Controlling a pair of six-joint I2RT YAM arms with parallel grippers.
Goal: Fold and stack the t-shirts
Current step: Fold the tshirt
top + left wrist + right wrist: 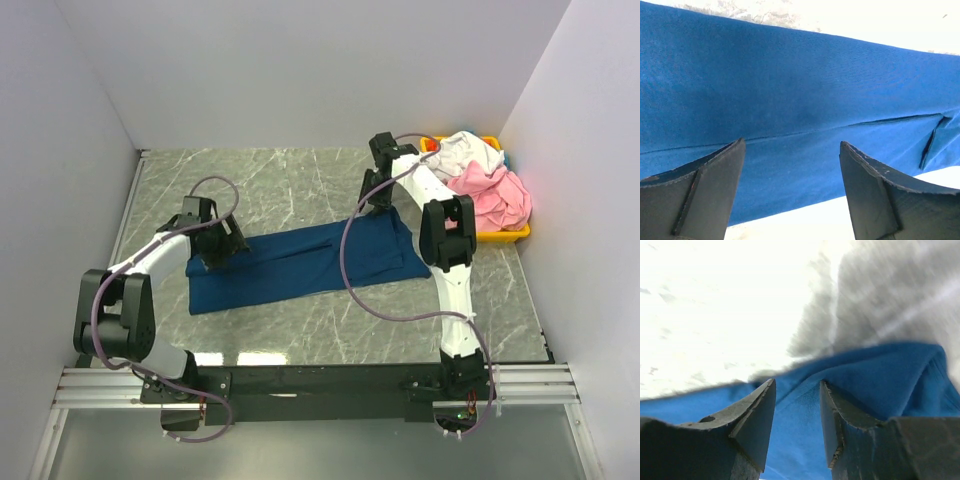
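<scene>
Navy t-shirt (300, 262) lies flat — left gripper (792, 142) spread wide, right gripper (797, 382) half parted — neither gripping.

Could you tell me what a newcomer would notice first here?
A navy blue shirt lies in a long strip across the marble table, the left gripper and right gripper at its ends. At the far right, a yellow bin holds a pink shirt and a white shirt.

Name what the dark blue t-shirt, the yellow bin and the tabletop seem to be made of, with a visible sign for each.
Dark blue t-shirt: soft matte knit cloth, probably cotton; it creases and folds flat. Yellow bin: likely moulded plastic; smooth, bright, rigid walls. Tabletop: grey marble look, faintly glossy; white veins, though maybe printed laminate.
</scene>
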